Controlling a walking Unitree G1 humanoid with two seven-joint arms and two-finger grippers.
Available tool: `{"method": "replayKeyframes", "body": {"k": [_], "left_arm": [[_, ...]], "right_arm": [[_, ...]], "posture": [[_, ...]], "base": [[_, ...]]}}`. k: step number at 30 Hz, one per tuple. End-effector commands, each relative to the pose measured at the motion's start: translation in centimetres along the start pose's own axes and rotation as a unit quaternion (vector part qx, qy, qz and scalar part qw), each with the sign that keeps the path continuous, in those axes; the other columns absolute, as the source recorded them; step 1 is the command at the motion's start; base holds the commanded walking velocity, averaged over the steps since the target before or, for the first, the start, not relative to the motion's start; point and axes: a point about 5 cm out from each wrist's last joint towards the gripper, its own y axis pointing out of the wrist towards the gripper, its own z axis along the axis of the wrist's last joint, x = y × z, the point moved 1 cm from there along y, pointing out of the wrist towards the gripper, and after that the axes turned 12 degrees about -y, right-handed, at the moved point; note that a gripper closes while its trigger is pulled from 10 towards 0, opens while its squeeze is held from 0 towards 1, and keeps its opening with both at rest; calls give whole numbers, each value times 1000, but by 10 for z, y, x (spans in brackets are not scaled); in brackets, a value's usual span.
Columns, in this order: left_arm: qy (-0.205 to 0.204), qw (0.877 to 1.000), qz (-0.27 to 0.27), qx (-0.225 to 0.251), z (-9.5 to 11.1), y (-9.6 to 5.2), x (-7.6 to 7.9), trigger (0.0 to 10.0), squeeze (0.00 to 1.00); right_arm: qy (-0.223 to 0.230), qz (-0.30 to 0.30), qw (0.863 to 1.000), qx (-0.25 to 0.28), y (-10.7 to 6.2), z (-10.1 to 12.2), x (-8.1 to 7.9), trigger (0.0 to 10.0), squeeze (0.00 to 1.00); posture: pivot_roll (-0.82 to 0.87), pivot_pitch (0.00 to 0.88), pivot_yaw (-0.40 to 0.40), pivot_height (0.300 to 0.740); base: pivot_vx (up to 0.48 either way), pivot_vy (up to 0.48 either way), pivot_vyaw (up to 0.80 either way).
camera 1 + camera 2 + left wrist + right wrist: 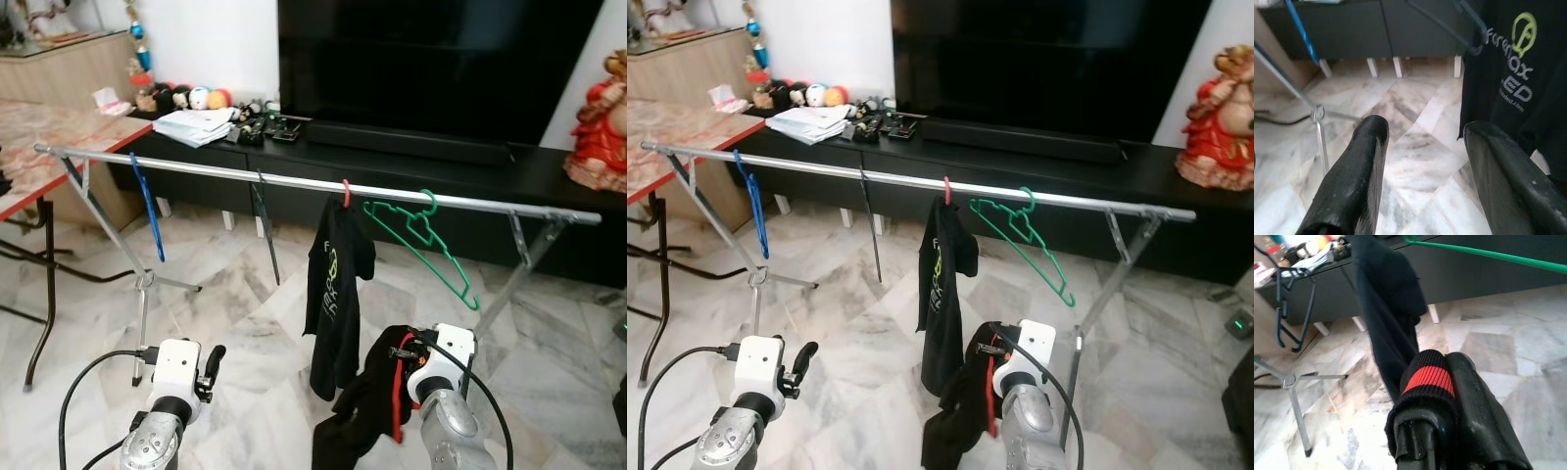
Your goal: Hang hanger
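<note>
My right gripper [400,354] clamps limp black garment [364,406] | left gripper [1420,161] gapes empty | light, floppy; grip hanger neck, below rail [196,170].

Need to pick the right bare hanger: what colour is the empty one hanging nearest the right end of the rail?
Green hanger, clearest in the left eye view.

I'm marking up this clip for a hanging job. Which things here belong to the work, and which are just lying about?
Part of the job:
- right gripper, shut on the black garment with a red band
- drying rail
- left gripper, open

Just lying about:
- green hanger, blue hanger, black T-shirt on the rail
- television
- papers
- red figurine
</note>
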Motion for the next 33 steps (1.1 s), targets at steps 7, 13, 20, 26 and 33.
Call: {"method": "replayKeyframes", "body": {"k": [7, 13, 20, 26, 33], "left_arm": [[9, 1000, -6, -10, -3, 1, 1, 10000, 0], [11, 1000, 4, -21, -9, 0, -6, 10000, 0], [10, 1000, 9, -25, -12, 0, -10, 10000, 0], [10, 1000, 10, -25, -12, 2, -11, 10000, 0], [11, 1000, 8, -17, -11, 2, -11, 10000, 0]], "right_arm": [[-7, 3, 1000, 6, 2, 4, 1, 10000, 0], [-12, 14, 1000, 6, 3, 3, -3, 10000, 0], [-14, 19, 1000, 5, 3, 3, -5, 10000, 0], [-18, 25, 1000, 5, 4, 3, -8, 10000, 0], [-24, 36, 999, -3, 3, -1, -11, 10000, 0]], "posture": [[37, 0, 31, 740], [40, 0, 30, 740], [44, 0, 33, 740], [45, 0, 34, 740], [47, 0, 35, 740]], "base": [[0, 384, 0], [0, 386, 0], [0, 388, 0], [0, 389, 0], [0, 97, 0]]}}
